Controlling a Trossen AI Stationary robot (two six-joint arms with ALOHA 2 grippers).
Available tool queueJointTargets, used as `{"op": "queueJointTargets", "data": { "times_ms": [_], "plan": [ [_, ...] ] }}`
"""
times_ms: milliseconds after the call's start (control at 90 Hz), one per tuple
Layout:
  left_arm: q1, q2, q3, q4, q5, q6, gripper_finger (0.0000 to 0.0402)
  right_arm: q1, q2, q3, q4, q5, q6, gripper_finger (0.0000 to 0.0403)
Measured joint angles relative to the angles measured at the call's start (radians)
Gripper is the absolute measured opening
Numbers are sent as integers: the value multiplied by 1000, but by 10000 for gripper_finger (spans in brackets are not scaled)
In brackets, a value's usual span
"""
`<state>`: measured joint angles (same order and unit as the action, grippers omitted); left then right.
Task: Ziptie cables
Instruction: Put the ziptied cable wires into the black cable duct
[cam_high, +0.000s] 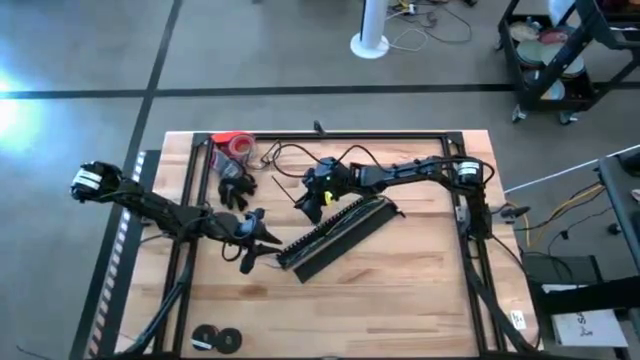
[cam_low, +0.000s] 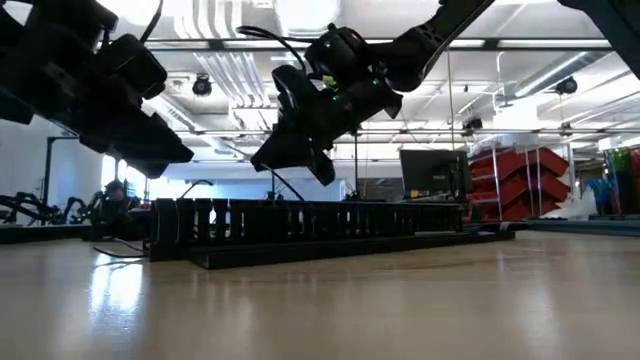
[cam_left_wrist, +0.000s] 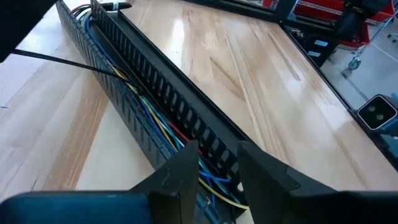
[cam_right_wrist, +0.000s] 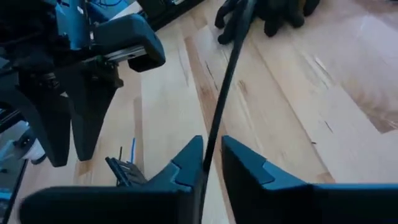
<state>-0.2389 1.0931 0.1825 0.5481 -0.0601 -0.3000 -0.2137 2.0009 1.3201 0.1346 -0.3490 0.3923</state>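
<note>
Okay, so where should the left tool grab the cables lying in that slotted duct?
Take the cables mid-bundle from straight above, through the slotted duct's open top: its comb walls flank them on both sides, likely blocking any sideways approach. The left tool hangs open over one end; the right tool is shut on a zip tie.

One slotted black duct (cam_high: 335, 232) on my table, one flat black strip (cam_high: 352, 240) beside it. One bundle of cables (cam_left_wrist: 163, 127) in the duct: blue, yellow, red strands, too tangled to count. One red tape roll (cam_high: 235, 144). Two small black rolls (cam_high: 217, 340). One black glove (cam_high: 236, 187).
</note>
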Motion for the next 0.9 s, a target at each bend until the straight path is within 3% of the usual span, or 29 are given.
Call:
{"op": "queueJointTargets", "data": {
  "times_ms": [267, 444, 600, 900],
  "plan": [
    [0, 0, 0, 1, 0, 0, 98, -2, -58, 0, -81, 7, -18, 1],
    [0, 0, 0, 3, -1, 0, 98, 49, -98, 21, -242, 121, -24, 0],
    [0, 1, 0, 8, -4, 5, 98, 137, -105, 27, -371, 174, 64, 0],
    [0, 1, 0, 24, -7, 37, 98, 253, -99, 28, -447, 293, 219, 0]
  ]
}}
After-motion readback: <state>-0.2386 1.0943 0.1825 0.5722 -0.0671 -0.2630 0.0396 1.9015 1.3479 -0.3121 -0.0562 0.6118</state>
